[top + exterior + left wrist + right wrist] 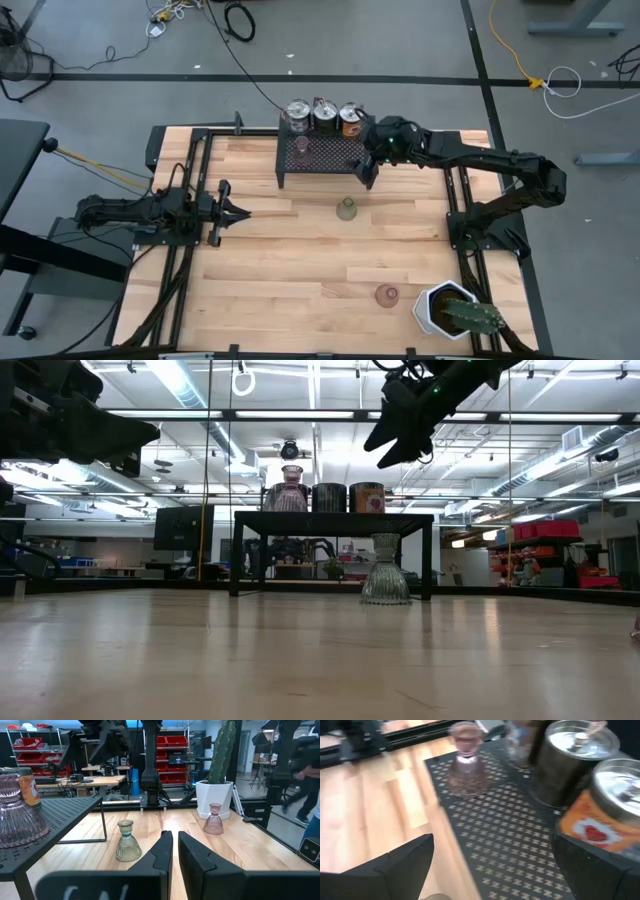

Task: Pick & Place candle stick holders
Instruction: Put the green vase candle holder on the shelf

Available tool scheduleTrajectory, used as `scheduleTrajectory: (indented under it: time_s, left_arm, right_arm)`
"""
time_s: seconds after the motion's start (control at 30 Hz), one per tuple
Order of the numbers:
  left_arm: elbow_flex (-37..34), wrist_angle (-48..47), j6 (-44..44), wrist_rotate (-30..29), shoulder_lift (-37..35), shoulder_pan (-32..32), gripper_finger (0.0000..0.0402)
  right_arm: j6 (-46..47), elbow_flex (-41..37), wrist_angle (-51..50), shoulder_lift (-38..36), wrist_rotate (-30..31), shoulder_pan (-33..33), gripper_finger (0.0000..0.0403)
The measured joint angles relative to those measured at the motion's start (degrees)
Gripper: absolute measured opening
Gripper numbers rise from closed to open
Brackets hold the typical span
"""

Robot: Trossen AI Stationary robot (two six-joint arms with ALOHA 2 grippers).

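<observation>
Right arm reaches in from the desk's right side, elbow bent, with the right gripper (375,158) hanging above the right end of the black rack (322,160). Its jaws are spread wide apart and hold nothing; in its wrist view the two dark fingers (400,865) frame the mesh top. Left arm lies low and stretched along the left side of the desk (290,270), left gripper (238,213) pointing toward the middle, jaws nearly together and empty.

On the rack, three metallic cans (324,117) stand in a row along the far edge, the right-hand one with an orange label (592,827). One pink cup (302,144) stands on the mesh just in front of the left can. The green cup (346,209) sits on the wood just in front of the rack, near mid-desk. The second pink cup (386,295) stands near the front edge, just beside the white cactus pot (440,308) at the front right corner.

Beyond the desk: grey floor, cables, red bins on shelving, and a person (306,767) walking past off the front right corner.
</observation>
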Motion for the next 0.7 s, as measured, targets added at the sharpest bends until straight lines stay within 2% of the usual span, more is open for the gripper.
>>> scheduleTrajectory:
  time_s: [0.4, 0.7]
  left_arm:
    - [0.0, 0.0, 0.0, 0.0, 0.0, 0.0, 0.0034]
    - [0.0, 0.0, 0.0, 0.0, 0.0, 0.0, 0.0034]
  right_arm:
    - [-5.8, 0.0, -3.6, 0.0, -6.4, 5.3, 0.0400]
    - [-7.6, 0.0, -5.2, 0.0, -6.8, 8.1, 0.0400]
